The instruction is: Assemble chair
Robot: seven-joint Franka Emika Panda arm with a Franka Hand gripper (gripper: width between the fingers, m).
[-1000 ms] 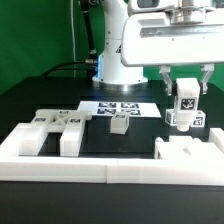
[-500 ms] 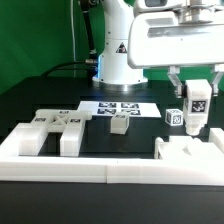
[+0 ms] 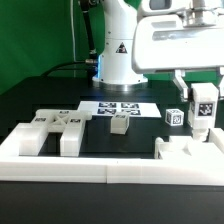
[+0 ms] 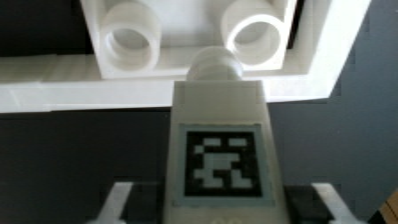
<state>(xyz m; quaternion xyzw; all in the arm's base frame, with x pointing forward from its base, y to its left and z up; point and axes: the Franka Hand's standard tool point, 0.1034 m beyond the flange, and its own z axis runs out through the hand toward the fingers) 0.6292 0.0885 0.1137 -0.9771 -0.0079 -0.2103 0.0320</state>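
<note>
Chair leg [image 3: 203, 120], clamped upright in gripper [image 3: 203, 100], over holed white block [image 4: 187, 40]

The black bench [image 3: 40, 95] carries a low white border wall [image 3: 110, 172] along its near edge, and the marker board [image 3: 122, 107] lies flat toward the back. A wide tagged piece [image 3: 57, 124] lies on the exterior view's left, a small leg block [image 3: 120, 123] stands just in front of the marker board, and a tagged cube [image 3: 174, 117] sits toward the exterior view's right. A white slab [image 3: 186, 150] lies by the wall on that side, seemingly touching it, though the seam is hard to make out.
</note>
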